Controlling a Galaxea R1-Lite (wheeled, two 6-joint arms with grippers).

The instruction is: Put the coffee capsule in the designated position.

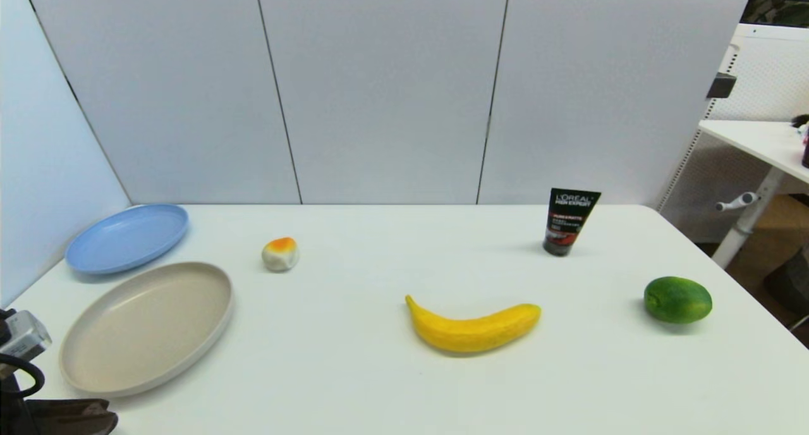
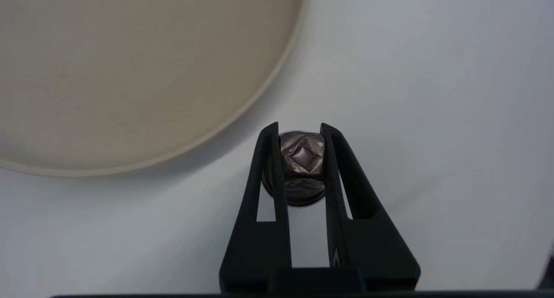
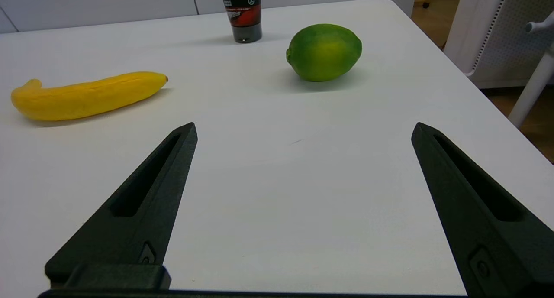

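The left pincer (image 2: 301,131) was closed on the coffee capsule (image 2: 301,159) just beside the beige plate (image 2: 268,85), above the surface (image 2: 433,116); light, thin-walled and easily dented, I'd guess, best held gently across its sides, while the right pincer (image 3: 303,131) hung wide open, empty.

Light is falling evenly and brightly from overhead. The banana (image 1: 473,326) and the lime (image 1: 677,300) are casting only small, soft shadows on the white table (image 1: 392,384). No hard glare is showing. The left wrist view is looking dimmer and greyer; the beige plate (image 2: 130,72) is sitting slightly out of focus there, casting a soft shadow along its rim. Wall seams are bowing slightly toward the head view's edges.
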